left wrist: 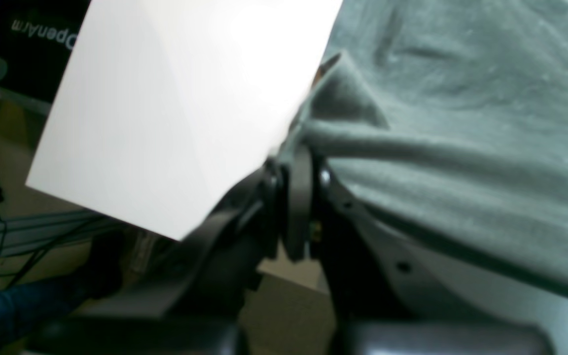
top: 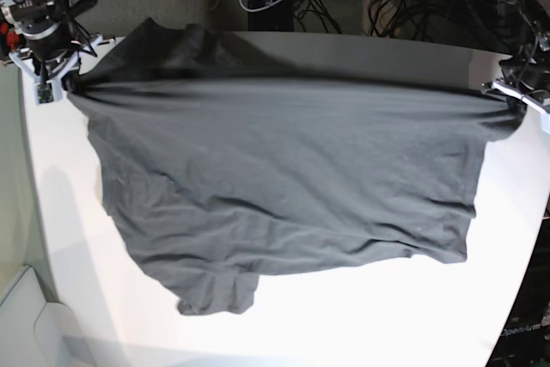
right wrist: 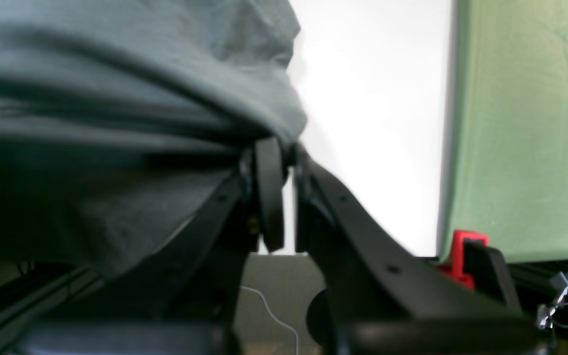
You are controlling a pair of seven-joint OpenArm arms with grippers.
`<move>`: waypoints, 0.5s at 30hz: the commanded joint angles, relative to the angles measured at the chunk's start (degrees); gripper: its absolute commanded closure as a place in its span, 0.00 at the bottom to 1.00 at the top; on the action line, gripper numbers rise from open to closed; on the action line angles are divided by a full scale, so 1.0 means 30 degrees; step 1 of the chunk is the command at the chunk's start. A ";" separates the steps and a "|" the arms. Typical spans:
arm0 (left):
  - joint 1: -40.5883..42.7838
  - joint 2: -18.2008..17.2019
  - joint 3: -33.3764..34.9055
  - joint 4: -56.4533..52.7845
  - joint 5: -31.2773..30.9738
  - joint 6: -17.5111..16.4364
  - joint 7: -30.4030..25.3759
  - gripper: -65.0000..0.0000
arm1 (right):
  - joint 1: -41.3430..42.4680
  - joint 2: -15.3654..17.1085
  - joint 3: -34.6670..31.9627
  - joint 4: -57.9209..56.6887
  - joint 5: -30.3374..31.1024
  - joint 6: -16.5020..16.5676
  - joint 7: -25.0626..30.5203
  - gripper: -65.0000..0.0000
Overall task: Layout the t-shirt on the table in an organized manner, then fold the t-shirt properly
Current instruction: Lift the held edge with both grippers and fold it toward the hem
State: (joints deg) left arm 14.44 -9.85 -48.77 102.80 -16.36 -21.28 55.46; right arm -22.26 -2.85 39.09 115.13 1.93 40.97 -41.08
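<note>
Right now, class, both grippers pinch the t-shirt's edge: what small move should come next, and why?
Probably lower both arms together, keeping the edge taut. The left gripper and right gripper hold the t-shirt stretched, its lower part already resting on the table.

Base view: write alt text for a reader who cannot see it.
A dark grey t-shirt is stretched wide above a white table, gripped at opposite ends by the right gripper and left gripper. Its lower edge lies rumpled on the tabletop.
</note>
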 commanded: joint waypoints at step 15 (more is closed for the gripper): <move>-0.2424 -0.0483 -0.0196 0.1175 0.0603 0.0309 -0.0597 1.00 | 0.2131 0.0350 0.0083 0.0436 -0.0249 -0.0324 0.0170 1.00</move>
State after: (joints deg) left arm 8.19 -9.93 -48.90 105.58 -15.77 -21.34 55.72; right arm -16.49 -2.70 38.83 115.24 1.89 41.15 -41.39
